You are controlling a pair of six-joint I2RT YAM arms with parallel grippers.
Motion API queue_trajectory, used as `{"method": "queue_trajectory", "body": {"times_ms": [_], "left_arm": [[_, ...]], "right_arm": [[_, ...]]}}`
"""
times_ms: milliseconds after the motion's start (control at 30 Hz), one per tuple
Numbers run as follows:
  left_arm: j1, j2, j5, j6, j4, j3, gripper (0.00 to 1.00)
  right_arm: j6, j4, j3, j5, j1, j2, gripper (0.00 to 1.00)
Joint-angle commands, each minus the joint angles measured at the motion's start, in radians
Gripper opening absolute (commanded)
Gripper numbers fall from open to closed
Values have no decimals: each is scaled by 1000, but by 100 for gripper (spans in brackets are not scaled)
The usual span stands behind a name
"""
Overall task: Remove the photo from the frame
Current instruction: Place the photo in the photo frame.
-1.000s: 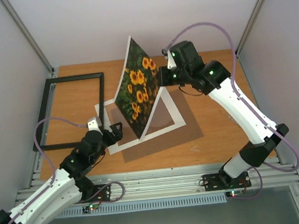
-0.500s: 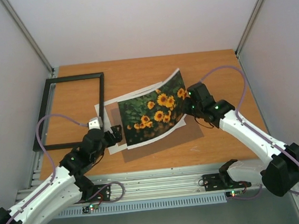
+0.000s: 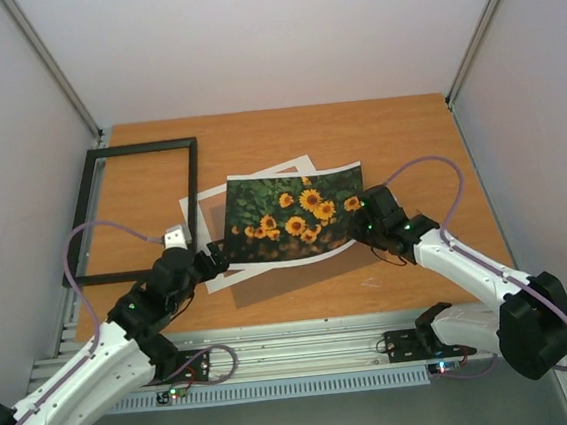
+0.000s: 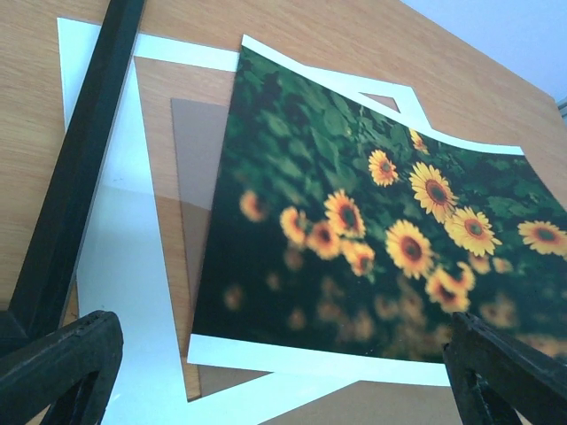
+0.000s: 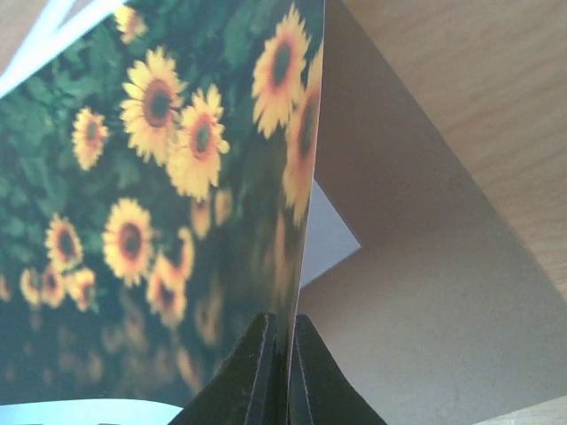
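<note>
Looks like the photo [image 3: 294,214] is out of the frame [image 3: 145,146], which is parked empty, off beyond the left pincer [image 3: 212,256]. The step in hand seems to be the set-down. The print is pinched by its edge in the right pincer [image 3: 357,223], clamped fully shut, and is curled face-up over the white mat [image 3: 294,164] and brown backing board [image 3: 300,276]. The left pincer is spread wide with nothing held, the photo's corner just ahead of it. Next, the print probably needs to be laid flat on the mat and backing board and let go gently.
</note>
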Motion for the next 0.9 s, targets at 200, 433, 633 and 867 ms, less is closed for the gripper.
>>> {"method": "queue_trajectory", "body": {"times_ms": [200,433,633,867], "left_arm": [[5,-120,-34,-1,-119,30,99],[5,-209,-18,-2,-215,69,99],[4,-324,-44,-1,-361,126,99],[4,-459,-79,32,-522,240,99]], "right_arm": [[-34,92,-69,-84,-72,45,9],[-97,55,-59,-166,-152,61,28],[-152,-60,-46,-129,-200,-27,63],[-267,-259,36,-95,-241,-192,78]]}}
